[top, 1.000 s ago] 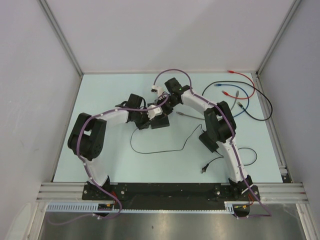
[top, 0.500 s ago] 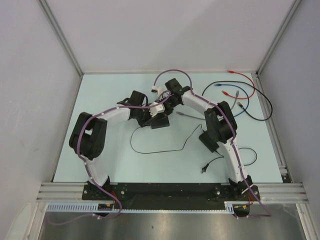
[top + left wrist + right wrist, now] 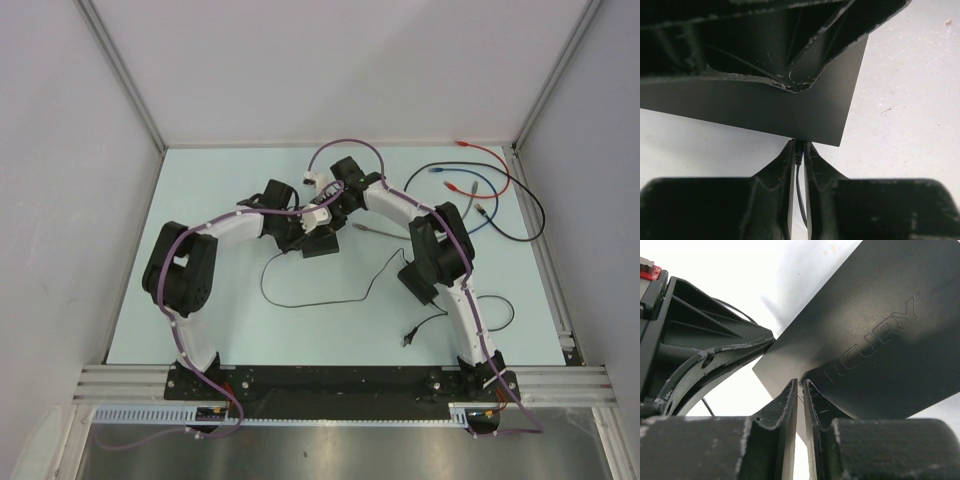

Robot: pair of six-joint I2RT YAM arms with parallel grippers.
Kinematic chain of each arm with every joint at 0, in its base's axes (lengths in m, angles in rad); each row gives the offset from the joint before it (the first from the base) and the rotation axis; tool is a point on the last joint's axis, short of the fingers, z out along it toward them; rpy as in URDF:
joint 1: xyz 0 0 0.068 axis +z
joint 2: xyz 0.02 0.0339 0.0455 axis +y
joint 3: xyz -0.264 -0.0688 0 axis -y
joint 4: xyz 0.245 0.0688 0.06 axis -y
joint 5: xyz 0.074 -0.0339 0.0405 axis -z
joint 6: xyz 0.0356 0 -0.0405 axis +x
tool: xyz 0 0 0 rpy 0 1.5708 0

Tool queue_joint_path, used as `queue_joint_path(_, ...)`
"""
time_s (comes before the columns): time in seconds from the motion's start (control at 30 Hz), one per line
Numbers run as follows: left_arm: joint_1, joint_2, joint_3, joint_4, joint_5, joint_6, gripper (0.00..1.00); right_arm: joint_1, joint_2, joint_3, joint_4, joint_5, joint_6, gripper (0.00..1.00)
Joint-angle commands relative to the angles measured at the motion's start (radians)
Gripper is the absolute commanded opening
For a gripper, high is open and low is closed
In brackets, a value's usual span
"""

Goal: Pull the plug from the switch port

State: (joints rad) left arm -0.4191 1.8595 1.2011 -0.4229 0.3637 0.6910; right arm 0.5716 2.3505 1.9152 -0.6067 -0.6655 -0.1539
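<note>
Centre of the worktop (image 3: pixel 200 200), seen from above: the black switch (image 3: pixel 322 246) lies flat, partly hidden. Left wrist view: the left hand (image 3: pixel 799 146) pinches shut on the plug (image 3: pixel 798 153) at the switch's edge. Right wrist view: the right hand (image 3: pixel 800 383) rests shut on top of the switch, near its corner.

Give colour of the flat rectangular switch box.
The flat rectangular switch box is matte black, best seen in right wrist view.

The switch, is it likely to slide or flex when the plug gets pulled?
The switch looks flat and rigid, probably light, so unheld it would likely slide on the smooth table. The right gripper pressing on its top should brace it.
</note>
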Motion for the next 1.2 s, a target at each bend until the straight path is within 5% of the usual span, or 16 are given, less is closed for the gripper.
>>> queue_joint_path(0.0,-0.043,0.026,0.017,-0.007,0.038,0.001,0.09,0.013,0.038,-0.056,-0.111,0.119,-0.053,0.15)
queue_joint_path(0.37,-0.043,-0.002,0.002,-0.043,-0.008,0.116,0.03,0.005,0.036,-0.062,-0.113,0.126,-0.058,0.15)
queue_joint_path(0.4,-0.043,0.001,0.000,-0.040,-0.014,0.111,0.07,0.008,0.035,-0.062,-0.113,0.127,-0.059,0.15)
queue_joint_path(0.43,-0.043,0.001,-0.005,-0.022,-0.020,0.095,0.21,0.007,0.035,-0.062,-0.113,0.127,-0.059,0.15)
queue_joint_path(0.53,-0.043,0.003,-0.020,0.013,-0.031,0.081,0.31,0.007,0.032,-0.067,-0.113,0.129,-0.059,0.15)
queue_joint_path(0.9,-0.046,0.018,0.009,-0.010,0.001,0.068,0.08,0.007,0.030,-0.073,-0.119,0.136,-0.062,0.15)
queue_joint_path(1.17,-0.046,-0.008,-0.038,-0.031,-0.068,0.252,0.00,0.004,0.030,-0.079,-0.119,0.136,-0.067,0.15)
